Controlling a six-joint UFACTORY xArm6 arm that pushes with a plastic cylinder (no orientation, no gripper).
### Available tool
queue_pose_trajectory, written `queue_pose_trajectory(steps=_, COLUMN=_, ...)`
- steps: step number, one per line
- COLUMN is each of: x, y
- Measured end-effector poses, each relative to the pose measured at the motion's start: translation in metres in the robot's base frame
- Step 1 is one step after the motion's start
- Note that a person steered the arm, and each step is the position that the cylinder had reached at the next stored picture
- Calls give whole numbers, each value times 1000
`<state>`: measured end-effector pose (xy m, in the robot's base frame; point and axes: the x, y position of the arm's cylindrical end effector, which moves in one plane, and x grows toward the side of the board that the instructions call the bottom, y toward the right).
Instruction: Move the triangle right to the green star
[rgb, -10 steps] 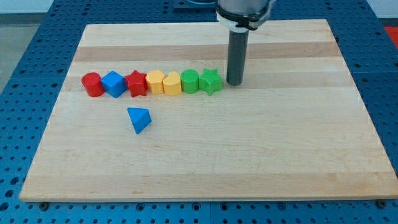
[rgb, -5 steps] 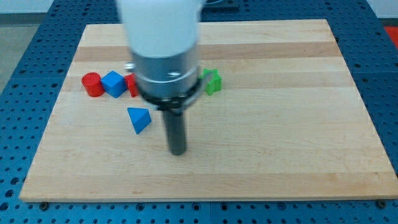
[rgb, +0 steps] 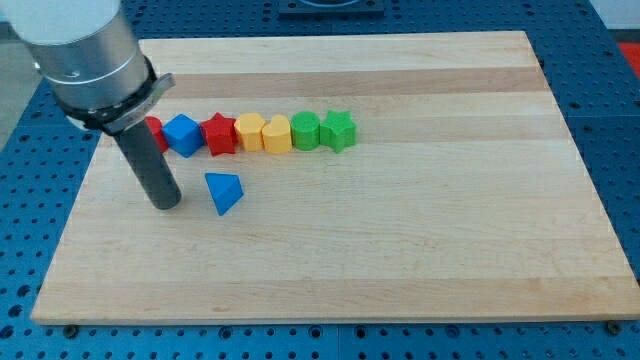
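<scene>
- My tip (rgb: 166, 203) rests on the worktop (rgb: 420, 250), just left of the blue triangle (rgb: 224, 191) and apart from it.
- There is no claw on this arm, only a bare rod, so nothing opens or closes.
- The triangle sits alone below a row of blocks: red cylinder (rgb: 155, 127) half hidden by the arm, blue cube (rgb: 183, 134), red star (rgb: 218, 134), two yellow blocks (rgb: 263, 132), green block (rgb: 305, 130), green star (rgb: 338, 131).
- The wedge looks small, rigid and light; it will likely slide easily but may spin if pushed off-centre.
- Best contact appears to be its left face.
- Its apex points toward the view's bottom, the top edge lying nearly flat.
- The spot right of the star lies well apart.
</scene>
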<state>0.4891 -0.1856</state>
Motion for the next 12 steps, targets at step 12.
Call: queue_pose_trajectory(steps=12, x=-27, y=241)
